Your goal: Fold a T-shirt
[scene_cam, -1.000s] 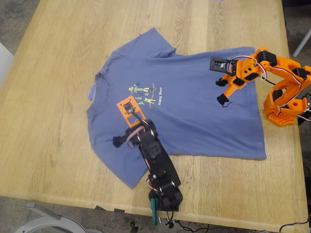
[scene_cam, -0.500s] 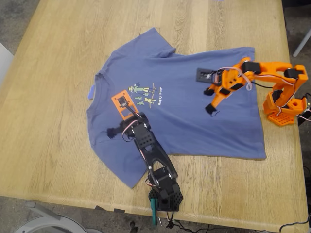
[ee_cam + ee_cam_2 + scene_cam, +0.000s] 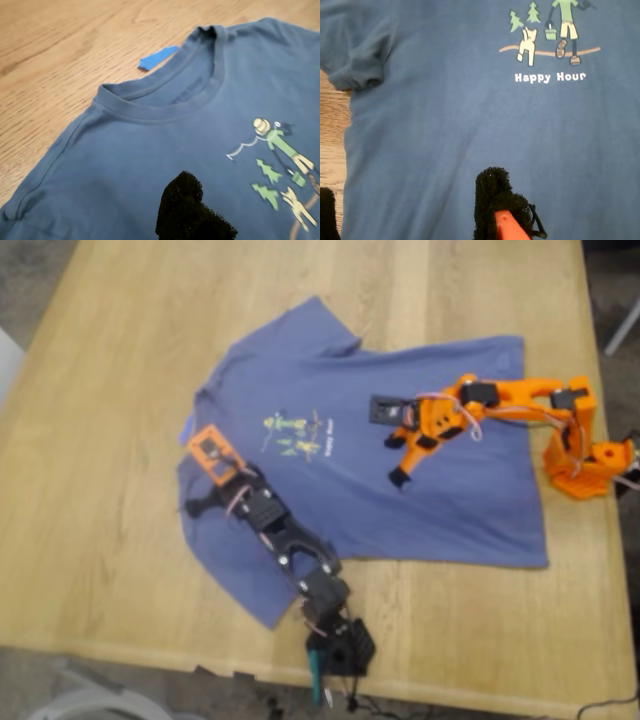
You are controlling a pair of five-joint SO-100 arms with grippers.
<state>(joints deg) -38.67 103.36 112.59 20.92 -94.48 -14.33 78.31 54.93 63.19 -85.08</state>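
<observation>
Exterior view: the T-shirt [image 3: 400, 470] lies flat on the table [image 3: 120, 540]. My first gripper [image 3: 200, 480] hovers at the shirt's nine o'clock side near the collar, my second gripper [image 3: 392, 452] over its middle; I cannot tell whether either is open or closed.

Black arm [image 3: 290, 545] and orange arm [image 3: 500, 400] both outstretched, tools low, empty

I count one T-shirt [image 3: 370, 455] spread on one table [image 3: 120, 570]. One small blue scrap [image 3: 188, 426] lies beside its collar. Two arms reach over it, one black and one orange, so two end effectors: my first end effector [image 3: 200, 485] and my second end effector [image 3: 392, 445]. The chest carries one print [image 3: 298, 436].
</observation>
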